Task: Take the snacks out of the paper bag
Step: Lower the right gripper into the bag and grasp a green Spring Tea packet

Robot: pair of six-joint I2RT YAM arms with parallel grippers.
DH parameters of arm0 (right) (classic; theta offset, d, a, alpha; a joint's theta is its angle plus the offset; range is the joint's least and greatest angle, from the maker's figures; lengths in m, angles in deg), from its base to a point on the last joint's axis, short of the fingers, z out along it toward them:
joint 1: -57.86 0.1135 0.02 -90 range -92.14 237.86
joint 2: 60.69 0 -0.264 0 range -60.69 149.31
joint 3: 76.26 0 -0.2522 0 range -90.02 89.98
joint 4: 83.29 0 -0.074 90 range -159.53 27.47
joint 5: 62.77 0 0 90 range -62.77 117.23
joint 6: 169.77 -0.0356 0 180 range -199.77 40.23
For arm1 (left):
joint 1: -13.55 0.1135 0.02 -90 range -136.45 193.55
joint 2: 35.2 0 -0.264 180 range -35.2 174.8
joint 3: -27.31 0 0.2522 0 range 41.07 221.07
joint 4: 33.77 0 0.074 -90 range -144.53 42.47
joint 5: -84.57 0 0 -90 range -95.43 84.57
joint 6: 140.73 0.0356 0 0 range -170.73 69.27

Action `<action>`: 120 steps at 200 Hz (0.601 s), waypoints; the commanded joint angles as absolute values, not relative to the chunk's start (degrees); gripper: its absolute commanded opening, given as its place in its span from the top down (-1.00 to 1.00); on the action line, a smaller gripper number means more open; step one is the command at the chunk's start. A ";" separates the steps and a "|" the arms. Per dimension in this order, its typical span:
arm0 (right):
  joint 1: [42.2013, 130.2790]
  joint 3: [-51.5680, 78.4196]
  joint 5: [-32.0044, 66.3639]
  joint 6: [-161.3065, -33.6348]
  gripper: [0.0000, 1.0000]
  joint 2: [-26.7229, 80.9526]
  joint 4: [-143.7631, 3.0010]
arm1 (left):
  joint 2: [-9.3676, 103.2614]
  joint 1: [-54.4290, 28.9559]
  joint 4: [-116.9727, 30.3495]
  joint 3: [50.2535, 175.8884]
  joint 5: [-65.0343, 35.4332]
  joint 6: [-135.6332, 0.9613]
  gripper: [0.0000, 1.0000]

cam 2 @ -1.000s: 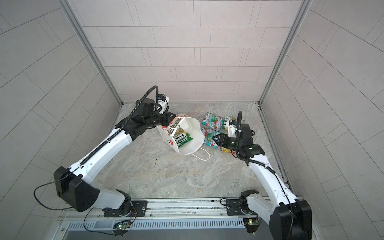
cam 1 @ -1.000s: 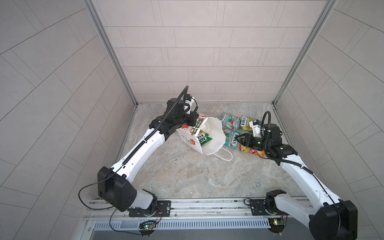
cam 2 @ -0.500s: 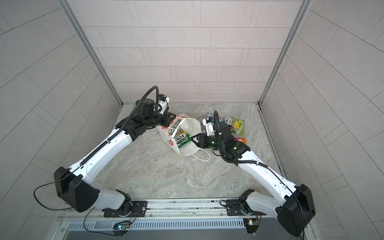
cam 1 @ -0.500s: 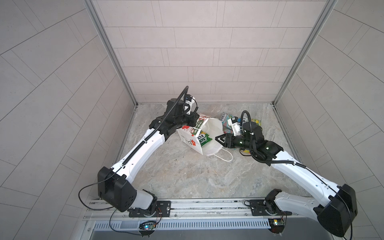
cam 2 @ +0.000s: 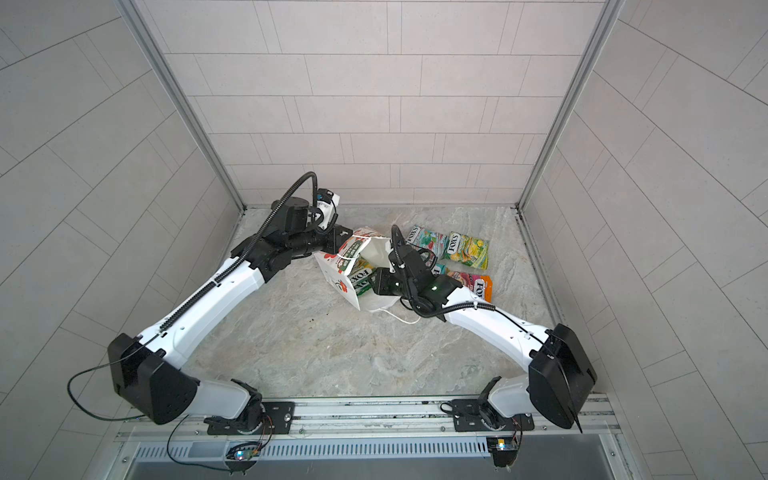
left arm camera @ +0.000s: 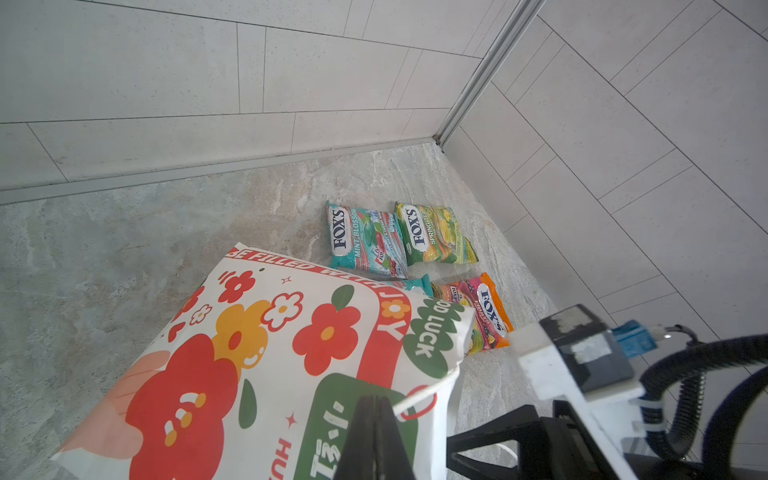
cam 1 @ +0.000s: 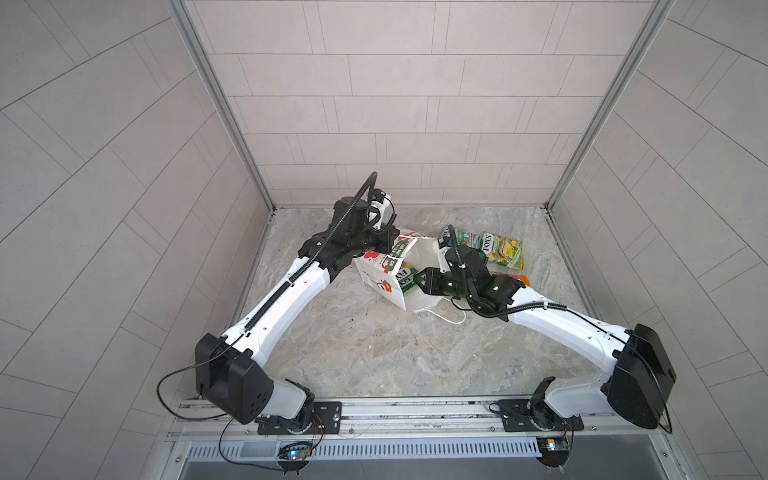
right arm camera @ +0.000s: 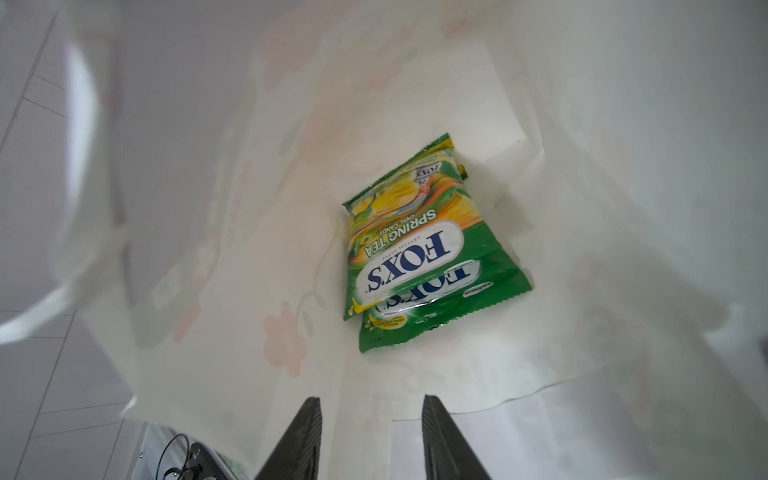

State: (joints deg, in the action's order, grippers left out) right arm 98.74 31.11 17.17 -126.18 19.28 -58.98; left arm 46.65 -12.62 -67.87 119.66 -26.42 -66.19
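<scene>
The paper bag [cam 1: 384, 278] [cam 2: 338, 278] lies on its side, mouth facing right. My left gripper [left arm camera: 374, 405] [cam 1: 390, 245] is shut on the bag at its white cord handle and holds the upper side up. My right gripper [right arm camera: 372, 405] [cam 1: 417, 282] is open at the bag's mouth, with nothing between its fingers. Two green-yellow snacks [right arm camera: 415, 249] overlap deep inside the bag, ahead of the fingertips. Outside, a teal packet [cam 1: 467, 239] [left arm camera: 365, 239], a green-yellow packet [cam 1: 505, 249] [left arm camera: 432, 235] and an orange-red packet [cam 2: 478, 286] [left arm camera: 486, 316] lie on the floor. A second teal packet [left arm camera: 415, 284] is mostly hidden.
The marble floor [cam 1: 374, 353] is enclosed by tiled walls on three sides, and the removed packets lie close to the right wall [cam 1: 623, 249]. The bag's lower cord handle [cam 1: 451, 320] trails on the floor under my right arm.
My right gripper has swung left from the packets on the floor to the bag's mouth, its jaws somewhat narrower. The left arm and bag have stayed still.
</scene>
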 commanded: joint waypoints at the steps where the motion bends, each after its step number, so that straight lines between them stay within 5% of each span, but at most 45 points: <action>1: 99.73 30.13 21.64 -129.46 0.19 21.78 -59.17 | 44.96 -12.57 -67.13 119.71 -26.14 -65.85 1.00; 120: 101.41 24.72 22.99 -140.84 0.18 37.20 -65.25 | 45.32 -12.57 -67.04 119.56 -26.14 -66.20 1.00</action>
